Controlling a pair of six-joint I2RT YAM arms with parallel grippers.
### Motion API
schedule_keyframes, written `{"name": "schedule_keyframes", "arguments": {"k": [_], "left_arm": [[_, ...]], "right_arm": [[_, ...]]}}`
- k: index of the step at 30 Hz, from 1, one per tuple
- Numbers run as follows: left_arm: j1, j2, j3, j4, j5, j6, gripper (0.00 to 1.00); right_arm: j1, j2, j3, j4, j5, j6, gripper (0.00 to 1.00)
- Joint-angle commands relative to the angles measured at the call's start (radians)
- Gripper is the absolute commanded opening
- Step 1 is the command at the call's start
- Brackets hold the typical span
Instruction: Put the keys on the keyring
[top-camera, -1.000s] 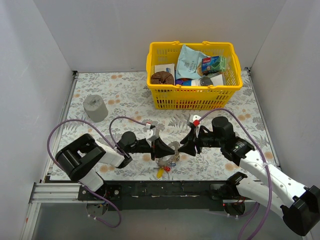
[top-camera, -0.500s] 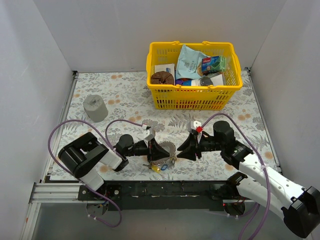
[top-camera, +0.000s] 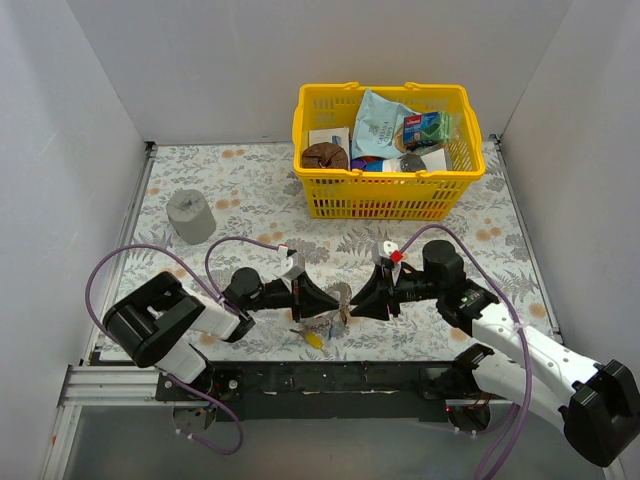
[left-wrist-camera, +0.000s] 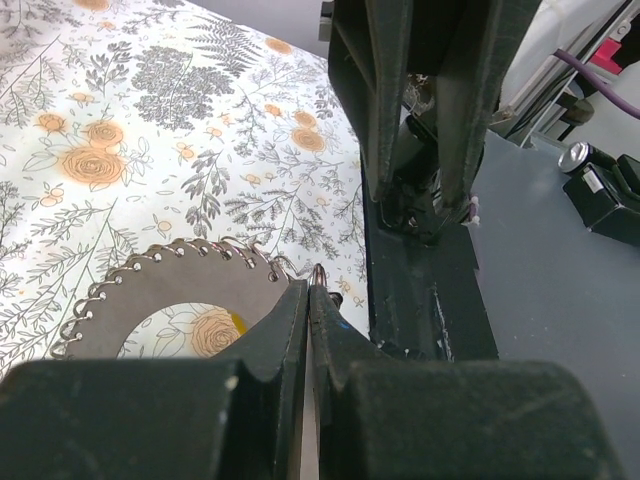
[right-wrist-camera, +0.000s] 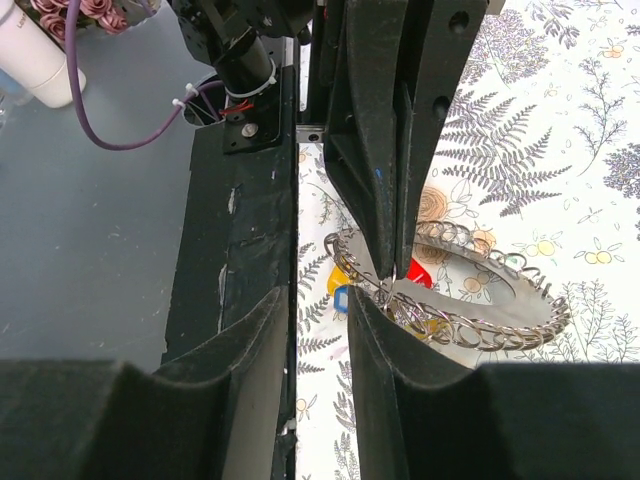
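**Two grippers meet nose to nose over a keyring**

Seen from above, the left gripper (top-camera: 328, 300) and the right gripper (top-camera: 353, 300) point at each other near the front of the flowered tablecloth (top-camera: 250, 190). The keyring (top-camera: 340, 297) sits between their tips. The keys (top-camera: 317, 338), one with a yellow head, sit just below it toward the table's near edge. A yellow basket (top-camera: 330, 205) of groceries stands at the back, and a grey roll (top-camera: 190, 216) is well off to the left.

The left wrist camera shows its own fingers (left-wrist-camera: 270, 340) pressed together with no gap. Their tips pinch the rim of the keyring (left-wrist-camera: 120, 305), a flat grey ring edged with wire coils. The cloth shows through its hole.

The right wrist camera shows its own fingers (right-wrist-camera: 230, 380) a little apart, with nothing held in the narrow gap between them. The keyring (right-wrist-camera: 520, 295) lies just beyond their tips, its near rim clamped by the closed left gripper reaching in from opposite. Red, yellow and blue heads of the keys (right-wrist-camera: 420, 270) show under that pinched end.
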Motion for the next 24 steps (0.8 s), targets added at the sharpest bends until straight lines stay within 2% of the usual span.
{"name": "schedule_keyframes", "arguments": {"k": [1, 24], "left_arm": [[0.007, -0.053, 0.019, 0.530, 0.034, -0.007, 0.00], [0.025, -0.100, 0.033, 0.528, 0.071, -0.035, 0.00]], "right_arm": [[0.002, 0.006, 0.006, 0.073, -0.013, 0.006, 0.37], [0.002, 0.075, -0.024, 0.135, -0.073, 0.015, 0.29]]}}
